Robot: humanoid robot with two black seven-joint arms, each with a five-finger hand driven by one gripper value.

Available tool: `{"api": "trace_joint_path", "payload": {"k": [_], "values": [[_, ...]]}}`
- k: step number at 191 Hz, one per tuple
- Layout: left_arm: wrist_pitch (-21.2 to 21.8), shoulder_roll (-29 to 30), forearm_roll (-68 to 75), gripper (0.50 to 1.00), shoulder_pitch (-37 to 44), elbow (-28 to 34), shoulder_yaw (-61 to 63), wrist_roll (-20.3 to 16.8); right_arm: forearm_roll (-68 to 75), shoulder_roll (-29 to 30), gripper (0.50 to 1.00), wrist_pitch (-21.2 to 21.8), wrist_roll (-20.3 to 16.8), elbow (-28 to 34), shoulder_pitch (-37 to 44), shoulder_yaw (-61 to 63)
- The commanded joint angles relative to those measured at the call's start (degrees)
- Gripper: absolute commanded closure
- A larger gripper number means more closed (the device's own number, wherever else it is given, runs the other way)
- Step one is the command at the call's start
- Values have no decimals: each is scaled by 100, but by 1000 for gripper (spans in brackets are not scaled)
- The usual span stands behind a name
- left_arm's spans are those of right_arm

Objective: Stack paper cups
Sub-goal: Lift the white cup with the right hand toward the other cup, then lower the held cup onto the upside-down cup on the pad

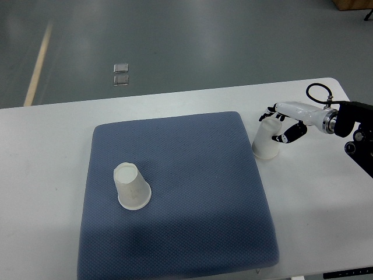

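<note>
A white paper cup [132, 187] stands upside down on the blue-grey mat [192, 175], at its left middle. A second white paper cup [267, 141] stands upside down on the white table just off the mat's right edge. My right hand [284, 123] comes in from the right edge and its fingers are curled around the top of this second cup. The cup still rests on the table. The left arm does not show.
The white table [52, 175] runs under the mat and ends at the far edge, with grey floor beyond. The right arm's black wrist and cable [344, 116] sit at the right edge.
</note>
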Motion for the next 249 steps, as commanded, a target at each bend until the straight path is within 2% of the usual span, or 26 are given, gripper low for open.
{"api": "trace_joint_path", "payload": {"k": [1,13,46,78,120,139,175,205,249], "values": [[0,0,0,500,0,0,0,0,8,-18,926,-66,0,0,62,16],[0,0,0,500,0,0,0,0,26,-97,951,-57,0,9,115,33],[0,0,0,500,0,0,0,0,131,-326,951,13,0,141,396,51],[0,0,0,500,0,0,0,0,536,-528,951,250,-62,668,765,51],[0,0,0,500,0,0,0,0,1072,-405,951,734,-642,1556,1249,16],[0,0,0,500,0,0,0,0,1186,8,951,1032,-800,1828,1468,-28],[0,0,0,500,0,0,0,0,1186,878,951,1463,-1125,1978,1723,-37],[0,0,0,500,0,0,0,0,1177,1581,951,1516,-1415,1978,1934,-327],[0,0,0,500,0,0,0,0,1186,2065,951,1569,-1485,1995,2083,-731]]}}
